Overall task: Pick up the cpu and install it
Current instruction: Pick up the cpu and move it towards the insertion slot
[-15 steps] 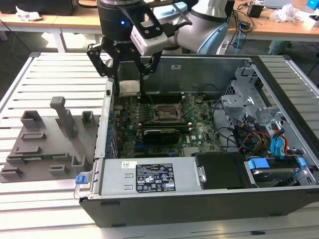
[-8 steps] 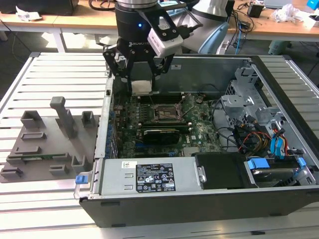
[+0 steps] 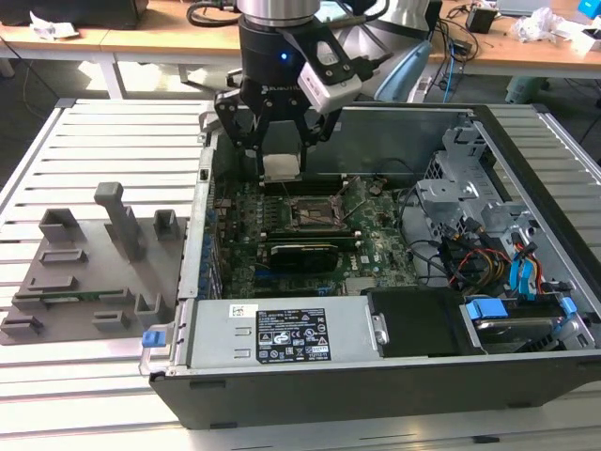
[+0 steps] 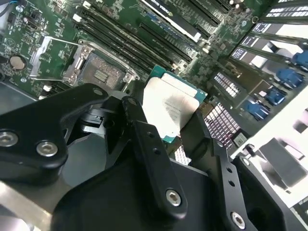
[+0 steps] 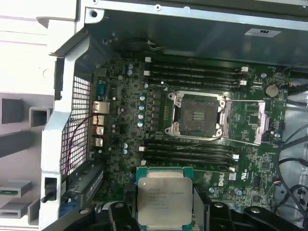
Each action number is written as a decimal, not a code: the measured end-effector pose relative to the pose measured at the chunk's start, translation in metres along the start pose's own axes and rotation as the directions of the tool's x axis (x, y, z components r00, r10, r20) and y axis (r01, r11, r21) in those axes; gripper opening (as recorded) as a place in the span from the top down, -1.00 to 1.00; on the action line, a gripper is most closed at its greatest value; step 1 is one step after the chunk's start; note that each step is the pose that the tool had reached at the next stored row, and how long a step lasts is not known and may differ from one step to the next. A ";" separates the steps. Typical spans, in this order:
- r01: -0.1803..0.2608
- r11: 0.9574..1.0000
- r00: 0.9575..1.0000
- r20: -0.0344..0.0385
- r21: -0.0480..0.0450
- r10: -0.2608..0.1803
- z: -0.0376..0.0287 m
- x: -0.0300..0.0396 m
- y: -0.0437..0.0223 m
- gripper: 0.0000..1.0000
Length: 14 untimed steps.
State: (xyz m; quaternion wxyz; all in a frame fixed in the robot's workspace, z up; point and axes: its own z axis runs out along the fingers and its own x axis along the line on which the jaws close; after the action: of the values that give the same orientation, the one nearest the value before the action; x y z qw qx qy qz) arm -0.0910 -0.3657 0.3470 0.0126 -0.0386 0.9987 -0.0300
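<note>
- Arm wrist [image 3: 277,17]: round silver-grey metal sleeve, at 12 o'clock from the gripper body in the exterior view.
- Gripper [image 3: 282,158]: matt black housing with white lettering across its face.
- Status light [image 3: 284,56]: small, blue, on the housing front.
- Finger links [image 4: 154,163]: black, flat angular bars with rounded ends, as seen in the second wrist view.
- Screws [image 4: 46,148]: silver socket-heads set at the link pivots.
- Camera box [image 3: 331,83]: pale grey-white casing on a black bracket, at 2 o'clock from the gripper.
- Cables [image 3: 211,11]: black loops at 10 o'clock from the gripper; possibly the arm's own.
</note>
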 end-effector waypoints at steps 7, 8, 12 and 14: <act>0.000 1.000 1.000 0.000 0.000 0.000 0.0057 -0.0097 0.0050 -0.09; 0.000 1.000 1.000 0.000 0.000 0.000 0.0065 -0.0108 0.0055 -0.09; 0.000 1.000 1.000 0.000 0.000 0.000 0.0119 -0.0160 0.0082 -0.09; 0.000 1.000 1.000 0.000 0.001 0.000 0.0142 -0.0169 0.0086 -0.09</act>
State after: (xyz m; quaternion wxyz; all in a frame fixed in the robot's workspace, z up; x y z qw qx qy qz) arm -0.0744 -0.3567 0.3326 0.0126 -0.0385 0.9987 -0.0303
